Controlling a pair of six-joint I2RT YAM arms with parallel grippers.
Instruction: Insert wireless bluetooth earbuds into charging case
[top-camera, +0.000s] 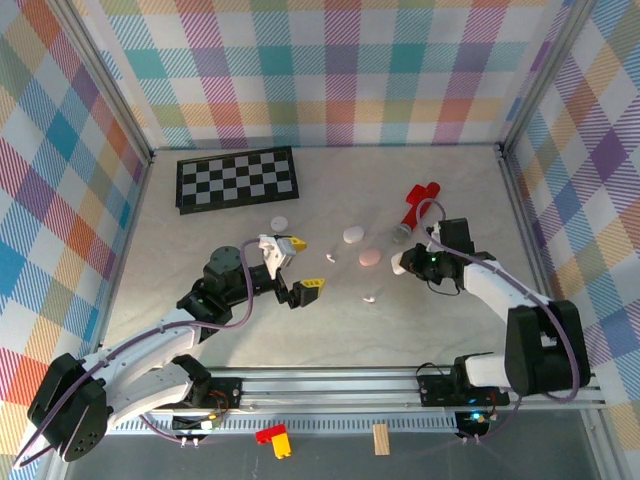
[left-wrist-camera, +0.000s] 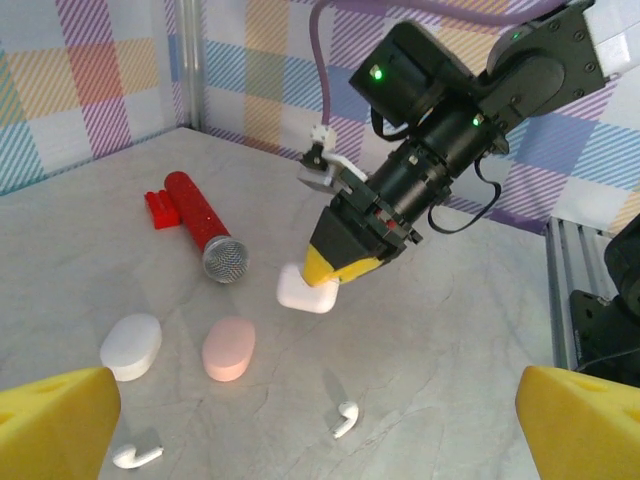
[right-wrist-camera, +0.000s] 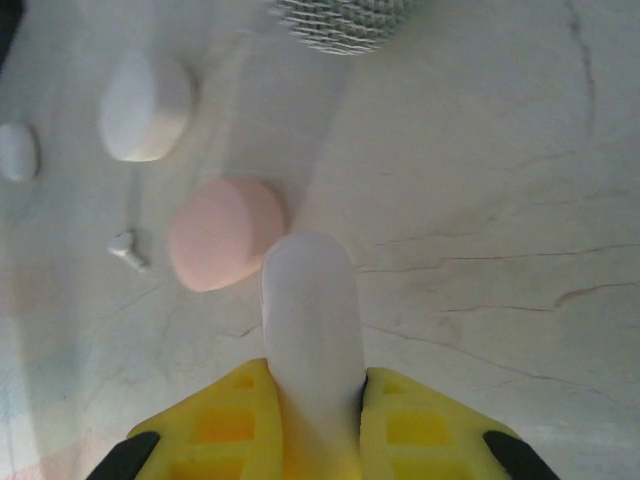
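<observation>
Pastel plaid walls enclose a pale marbled tabletop (top-camera: 200, 320) on which the work sits mid-table. On the right, the right gripper (left-wrist-camera: 328, 270) has its yellow fingers pinched on the end of a white pebble-shaped charging case (left-wrist-camera: 305, 290), carried low over the table with its free end towards the other arm, probably so that arm can reach it. The case looks closed, so its lid would need opening before anything goes in. Facing it, the left gripper (top-camera: 295, 268) has its jaws spread wide and empty. The tiny white plastic earbuds with short stems lie loose on the table. One earbud (left-wrist-camera: 345, 418) sits on bare surface between the spread fingers and the held case, with nothing in the way. A second earbud (left-wrist-camera: 137, 455) lies off to the side, close to one yellow fingertip. Near that second one rest a pink pebble-shaped case (left-wrist-camera: 229, 348) and a spare white pebble-shaped case (left-wrist-camera: 131, 346), just beside each other, close enough to crowd a grasp there. A red glittery toy microphone with a silver mesh head (left-wrist-camera: 200, 225) lies beyond them. A black-and-white checkerboard (top-camera: 236, 178) sits well apart at the back.
</observation>
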